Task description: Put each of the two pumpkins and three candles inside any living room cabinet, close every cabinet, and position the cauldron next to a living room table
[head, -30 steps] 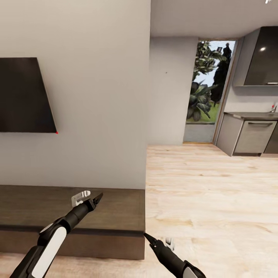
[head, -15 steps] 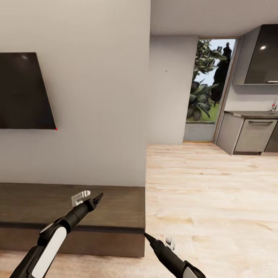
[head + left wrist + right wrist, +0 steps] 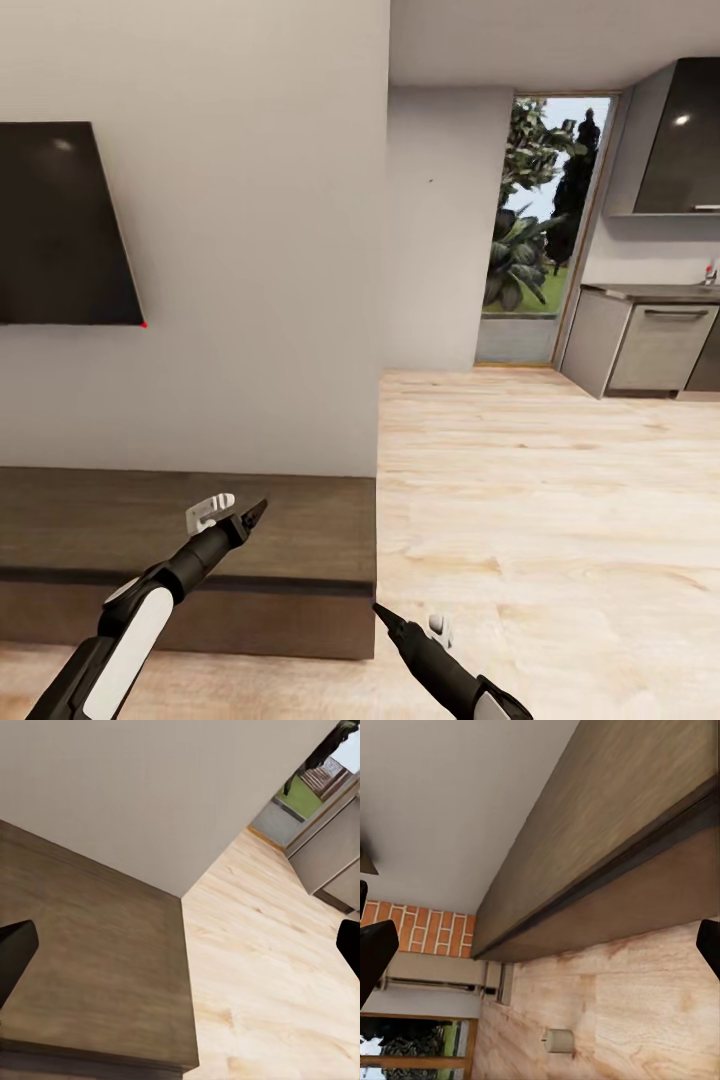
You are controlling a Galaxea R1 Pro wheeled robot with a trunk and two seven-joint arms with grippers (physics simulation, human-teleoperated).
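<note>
**Robot at the end of the long cabinet, one candle on the floor**

Nearest, head view: left gripper [image 3: 255, 513] hangs over the dark wood top of the cabinet [image 3: 180, 530], near its right-hand end; its fingers look drawn to a narrow point there, yet in the left wrist view the two dark tips sit at opposite edges of the picture, so I cannot tell its opening. Right gripper [image 3: 380, 610] is low over the light plank floor [image 3: 540, 500], just off the cabinet's end corner; same doubt, tips far apart in the right wrist view, narrow from the head.

Cabinet: long axis runs along the wall, leftward out of the head view. Its front is flush, no drawer pulled out (insides not visible).

Right wrist view: one candle [image 3: 558, 1040], a short beige cylinder, stands upright on the floor beyond the cabinet's front. Further on, red brick [image 3: 427, 930].

Above the cabinet, a black TV [image 3: 60, 225] on the wall. Farthest: glass door [image 3: 545, 215] with greenery, grey kitchen units [image 3: 650, 345].
</note>
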